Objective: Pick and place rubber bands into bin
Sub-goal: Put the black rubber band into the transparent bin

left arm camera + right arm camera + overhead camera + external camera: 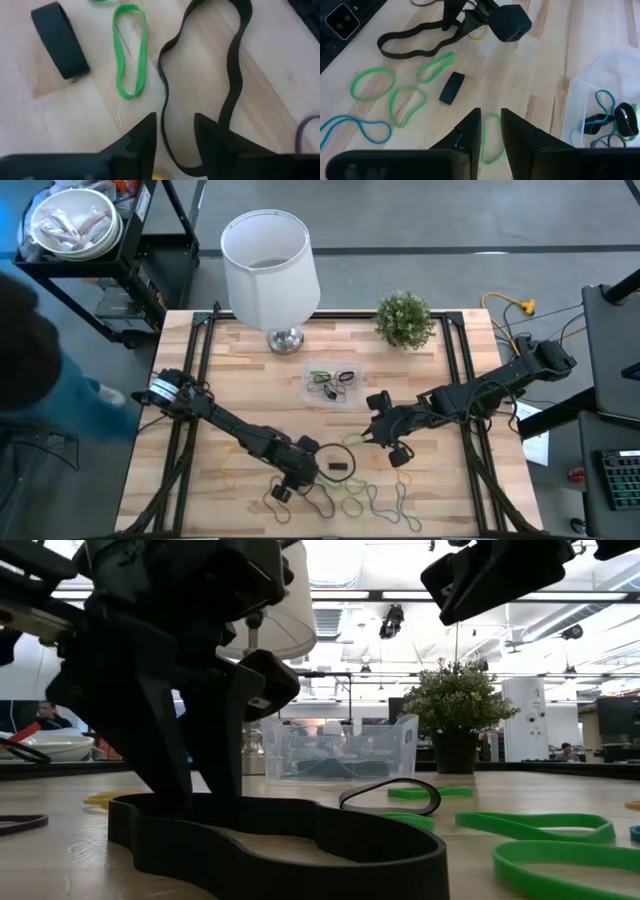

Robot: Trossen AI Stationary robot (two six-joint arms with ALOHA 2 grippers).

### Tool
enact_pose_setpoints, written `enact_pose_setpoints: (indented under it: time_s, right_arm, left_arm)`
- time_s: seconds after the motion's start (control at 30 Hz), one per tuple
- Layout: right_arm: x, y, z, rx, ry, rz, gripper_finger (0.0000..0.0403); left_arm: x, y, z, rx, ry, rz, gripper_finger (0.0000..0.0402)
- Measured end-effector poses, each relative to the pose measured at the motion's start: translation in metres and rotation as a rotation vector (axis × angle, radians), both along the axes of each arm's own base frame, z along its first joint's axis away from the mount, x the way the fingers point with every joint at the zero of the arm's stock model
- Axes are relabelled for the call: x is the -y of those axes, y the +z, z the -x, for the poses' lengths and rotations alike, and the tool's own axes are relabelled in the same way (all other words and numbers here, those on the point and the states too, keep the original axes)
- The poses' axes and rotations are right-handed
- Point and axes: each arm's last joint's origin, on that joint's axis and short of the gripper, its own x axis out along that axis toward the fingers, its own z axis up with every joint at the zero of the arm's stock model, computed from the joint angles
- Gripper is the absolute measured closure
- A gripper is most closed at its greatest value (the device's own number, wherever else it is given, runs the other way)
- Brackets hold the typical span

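An open workshop lies behind the wooden table (250, 350). The clear bin (334, 385) sits mid-table, bands already inside. The left gripper (175, 137), jaws apart, straddles one strand of a long black rubber band (232, 75) near the front edge. The right gripper (491, 127), jaws slightly apart and empty, hovers beside the bin. Its wrist view shows the blue band (350, 131).

Pale butcher-block desk (440, 480) on grey floor (420, 220). White lampshade (268, 265) at twelve o'clock, small potted plant (404, 318) at one. Black cart (130, 270) holding a white bowl (72, 225) at ten. Beyond, open office under bright ceiling lights (335, 560).
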Motion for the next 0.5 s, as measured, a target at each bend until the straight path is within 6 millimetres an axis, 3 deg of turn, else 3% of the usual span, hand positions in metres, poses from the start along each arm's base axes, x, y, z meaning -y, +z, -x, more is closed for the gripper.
enact_pose_setpoints:
  time_s: [0.23,0.5]
  right_arm:
    - [0.0000,0.0000,0.0000,0.000,0.000,0.000,0.0335]
    - [0.0000,0.0000,0.0000,0.000,0.000,0.000,0.0335]
  left_arm:
    - [-0.0002,-0.0001,0.0001,0.008,-0.022,-0.016,0.0390]
    - [-0.0020,-0.0010,0.0010,0.005,-0.023,-0.063,0.0393]
